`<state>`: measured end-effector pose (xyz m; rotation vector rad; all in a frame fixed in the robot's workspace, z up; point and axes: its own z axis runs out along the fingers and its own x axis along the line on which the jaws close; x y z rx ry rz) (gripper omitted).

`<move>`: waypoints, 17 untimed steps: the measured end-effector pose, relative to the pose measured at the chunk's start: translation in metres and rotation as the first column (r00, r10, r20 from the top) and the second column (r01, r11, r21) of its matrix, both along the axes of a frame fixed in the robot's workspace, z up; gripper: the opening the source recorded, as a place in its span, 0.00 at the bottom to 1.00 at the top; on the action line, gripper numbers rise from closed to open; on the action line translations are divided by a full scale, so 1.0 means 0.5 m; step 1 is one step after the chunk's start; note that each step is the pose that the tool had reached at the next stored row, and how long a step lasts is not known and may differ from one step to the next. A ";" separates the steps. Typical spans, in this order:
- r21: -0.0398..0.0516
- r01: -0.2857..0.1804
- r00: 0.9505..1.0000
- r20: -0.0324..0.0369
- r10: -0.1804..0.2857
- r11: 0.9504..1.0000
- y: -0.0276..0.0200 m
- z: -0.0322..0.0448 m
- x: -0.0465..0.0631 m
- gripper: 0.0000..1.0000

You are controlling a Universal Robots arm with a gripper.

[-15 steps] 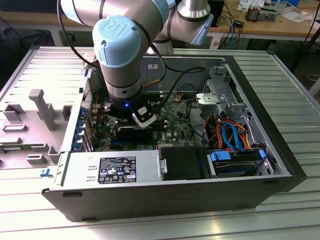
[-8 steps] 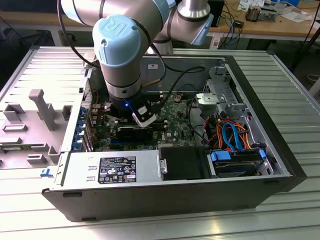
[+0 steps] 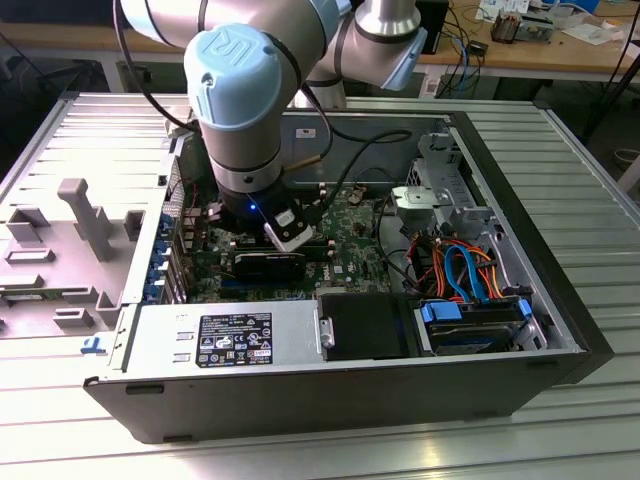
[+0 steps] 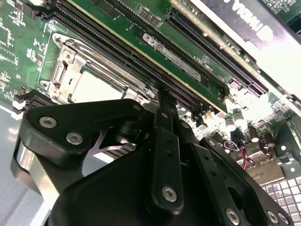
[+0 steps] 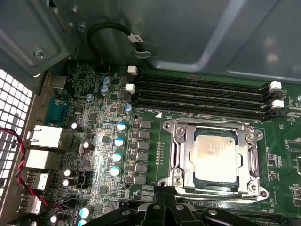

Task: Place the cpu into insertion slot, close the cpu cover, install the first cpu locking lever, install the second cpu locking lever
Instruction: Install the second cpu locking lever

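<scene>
Inside insertion slot: cpu flat, face up; tool just beside, fingers together, empty.

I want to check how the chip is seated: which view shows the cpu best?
The first wrist view: the cpu faces the camera, framed by the cpu cover. The second wrist view shows it obliquely.

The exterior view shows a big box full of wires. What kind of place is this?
Probably a workshop or robot lab: an opened computer case lies on a metal table, a robot arm reaches inside, and cluttered desks stand behind.
</scene>
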<state>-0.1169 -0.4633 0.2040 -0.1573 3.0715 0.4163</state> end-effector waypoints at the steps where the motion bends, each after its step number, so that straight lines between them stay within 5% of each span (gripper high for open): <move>1: 0.000 0.000 1.000 -0.001 0.000 1.000 0.0001 0.000 0.001 0.11; 7: 0.000 -0.004 1.000 -0.003 0.004 1.000 0.0123 0.000 0.005 0.11; 17: 0.008 -0.005 1.000 -0.003 0.005 1.000 0.0123 -0.009 0.004 0.11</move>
